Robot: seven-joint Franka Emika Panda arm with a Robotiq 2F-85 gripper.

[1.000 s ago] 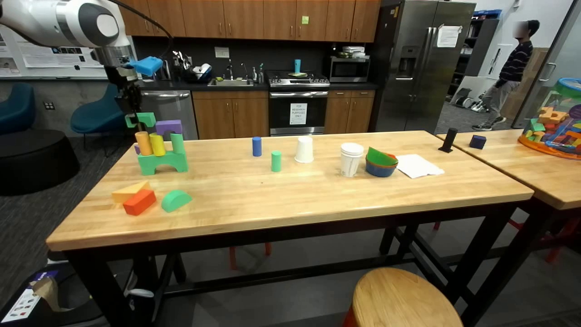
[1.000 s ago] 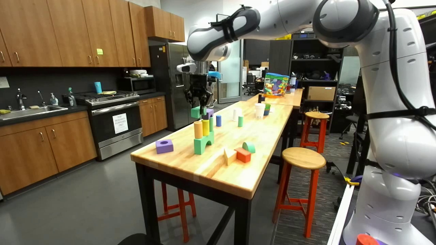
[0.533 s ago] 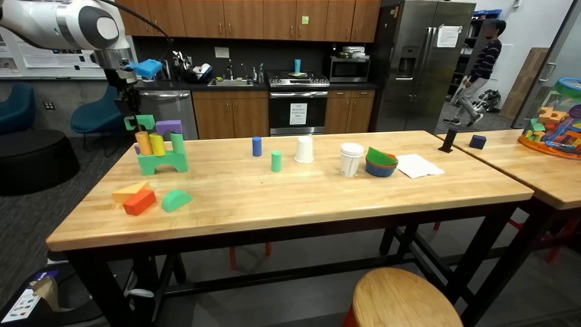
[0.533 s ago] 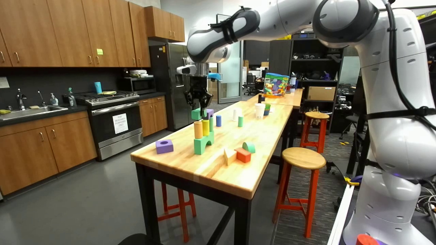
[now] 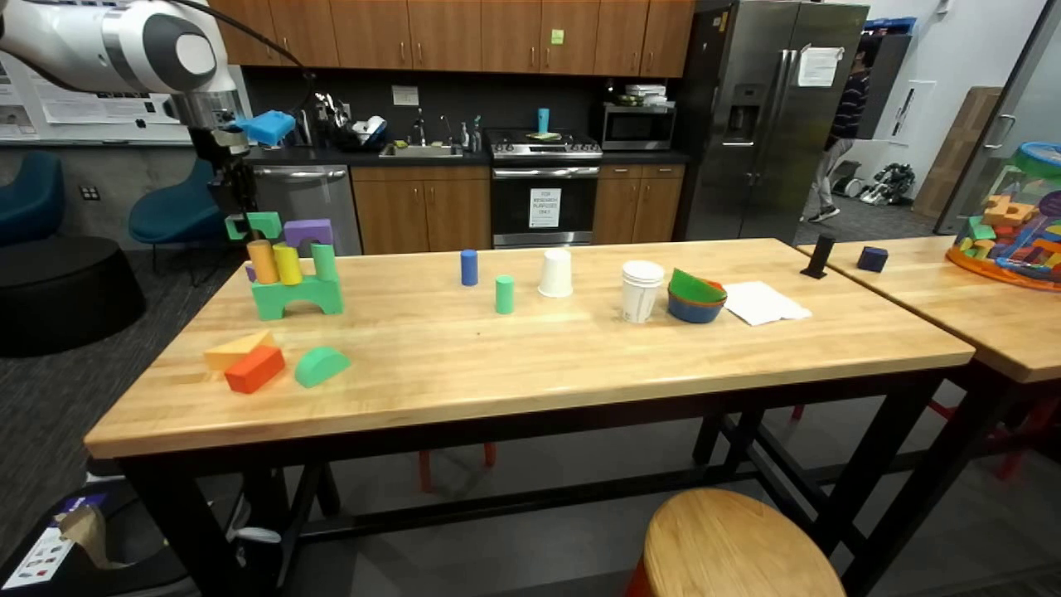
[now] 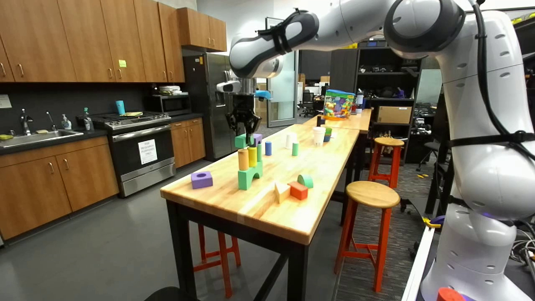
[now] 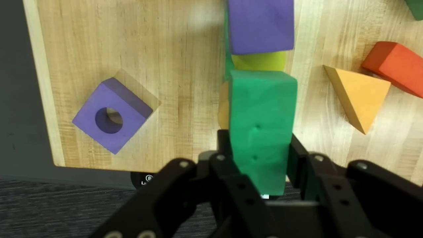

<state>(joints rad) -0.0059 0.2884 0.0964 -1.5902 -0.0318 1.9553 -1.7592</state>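
Observation:
My gripper (image 7: pixel 259 148) is shut on a green block (image 7: pixel 262 105), one finger on each side of it in the wrist view. In an exterior view this green block (image 5: pixel 265 222) looks notched underneath and hangs right over an orange cylinder (image 5: pixel 263 264); whether they touch I cannot tell. The orange cylinder stands upright on a green arch (image 5: pixel 298 292), beside a yellow cylinder (image 5: pixel 288 265) and a green cylinder (image 5: pixel 324 263). A purple arch (image 5: pixel 307 230) lies across the yellow and green cylinders, close to the held block. The block partly hides the orange cylinder in the wrist view.
A purple block with a hole (image 7: pixel 114 142) lies near the table corner. On the stack's other side are an orange triangle (image 7: pixel 362 96), a red block (image 7: pixel 400 69) and a green half-round (image 5: pixel 322 367). Farther along stand a blue cylinder (image 5: pixel 469 268) and white cups (image 5: pixel 641 294).
My gripper and the held green block have come down slightly, closer to the orange cylinder. The stack has not moved. A person in the background has walked partly behind the fridge.

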